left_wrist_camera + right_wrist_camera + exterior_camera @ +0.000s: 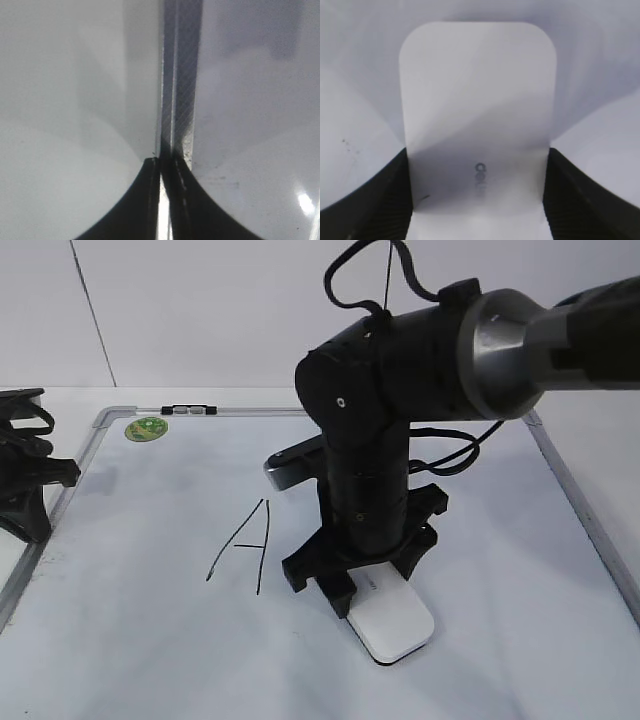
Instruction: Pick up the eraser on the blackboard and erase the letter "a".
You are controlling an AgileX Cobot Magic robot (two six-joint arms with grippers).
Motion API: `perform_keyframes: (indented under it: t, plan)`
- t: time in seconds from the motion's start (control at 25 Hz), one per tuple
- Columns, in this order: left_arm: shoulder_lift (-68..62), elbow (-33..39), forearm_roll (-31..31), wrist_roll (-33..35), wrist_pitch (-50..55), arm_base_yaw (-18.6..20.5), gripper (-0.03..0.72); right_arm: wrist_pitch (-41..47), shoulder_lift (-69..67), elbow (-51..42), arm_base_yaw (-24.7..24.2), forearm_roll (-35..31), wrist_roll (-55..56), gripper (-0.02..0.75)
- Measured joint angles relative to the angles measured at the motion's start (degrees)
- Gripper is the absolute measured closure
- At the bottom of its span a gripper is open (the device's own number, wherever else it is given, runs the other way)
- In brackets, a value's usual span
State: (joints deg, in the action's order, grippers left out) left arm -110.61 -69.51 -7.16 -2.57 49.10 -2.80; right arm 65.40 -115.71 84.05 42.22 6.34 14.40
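The white eraser [395, 625] lies flat on the blackboard [500, 570], near its front middle. My right gripper [360, 585] is shut on the eraser's rear end, with one black finger on each long side. The right wrist view shows the eraser [477, 90] between the fingers of my right gripper [477, 150], grey lettering facing up. A tall capital "A" [245, 540] is drawn just left of the gripper. The small letter "a" is not visible. My left gripper [25, 495] is shut and empty over the board's left frame [177, 75]; its jaws [161, 162] are together.
A green round magnet [147, 428] sits at the board's back left corner. A black-and-white clip [188, 410] is on the back edge. The right arm's thick black wrist and its cables stand over the board's middle. A white wall is behind.
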Motion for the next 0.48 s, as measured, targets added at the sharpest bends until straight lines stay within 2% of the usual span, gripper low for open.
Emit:
perform_keyframes:
  t: [0.48]
  plan:
    - [0.0, 0.0, -0.2, 0.0, 0.0, 0.0, 0.674, 1.64, 0.26, 1.08, -1.92, 1.47, 1.24, 0.188]
